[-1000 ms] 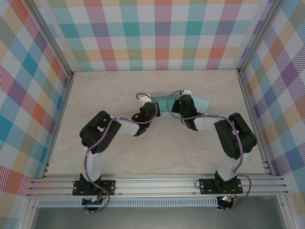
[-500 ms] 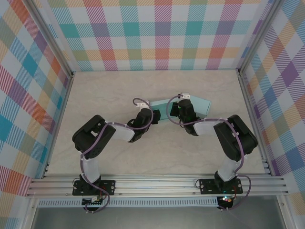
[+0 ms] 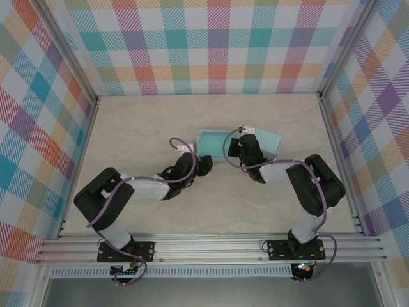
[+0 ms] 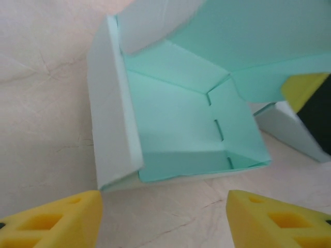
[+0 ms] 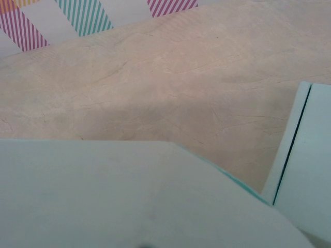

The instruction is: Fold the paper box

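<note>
Box [image 4: 181, 129]: cropped by the top and right edges in the left wrist view; from above, the right gripper [image 3: 246, 142] covers its middle.
Left gripper [image 4: 165, 219] fingertips [image 4: 57, 219]: cropped by the bottom edge.
Nearest box panel, right wrist view: blurred.

The left black-and-white robot arm [image 3: 144, 187] lies low, reaching from its base at the near edge of the table [image 3: 140, 121] toward the middle, elbow out to the left. The left gripper [image 3: 203, 165] stands wide, its 2 yellow foam fingertips [image 4: 54, 223] well apart with nothing between them. The right black-and-white robot arm [image 3: 313, 185] bends at a raised elbow and reaches left. The right gripper [image 3: 243, 142] has its jaws closed together.
</note>
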